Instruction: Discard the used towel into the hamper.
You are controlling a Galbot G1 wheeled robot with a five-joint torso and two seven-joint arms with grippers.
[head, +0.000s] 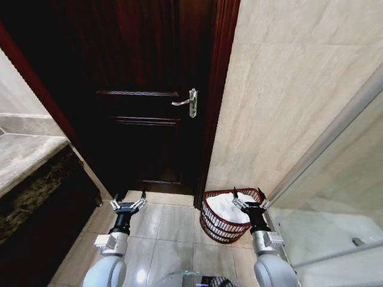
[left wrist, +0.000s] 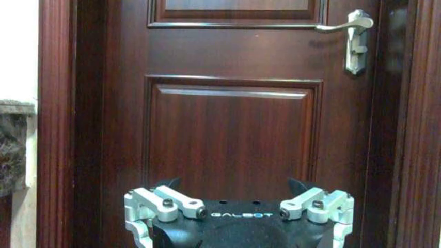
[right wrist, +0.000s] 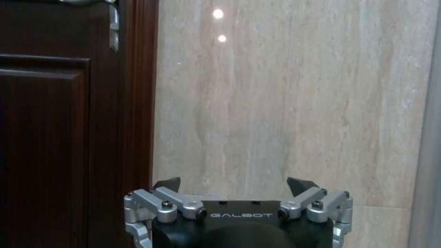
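The hamper [head: 210,226], a small round reddish-brown basket of thin bars, stands on the floor in the corner between the door frame and the tiled wall. A white towel [head: 222,206] lies inside it. My right gripper [head: 246,194] hangs open just above the hamper's right rim, holding nothing. In its wrist view the right gripper [right wrist: 234,183] faces the beige wall. My left gripper [head: 128,200] is held open and empty over the floor tiles, left of the hamper. In its wrist view the left gripper [left wrist: 234,183] faces the dark door.
A dark wooden door [head: 143,89] with a silver lever handle [head: 190,103] is closed straight ahead. A stone-fronted counter [head: 30,179] runs along the left. A glass panel [head: 335,197] stands on the right, close to the hamper. Beige floor tiles [head: 173,224] lie between.
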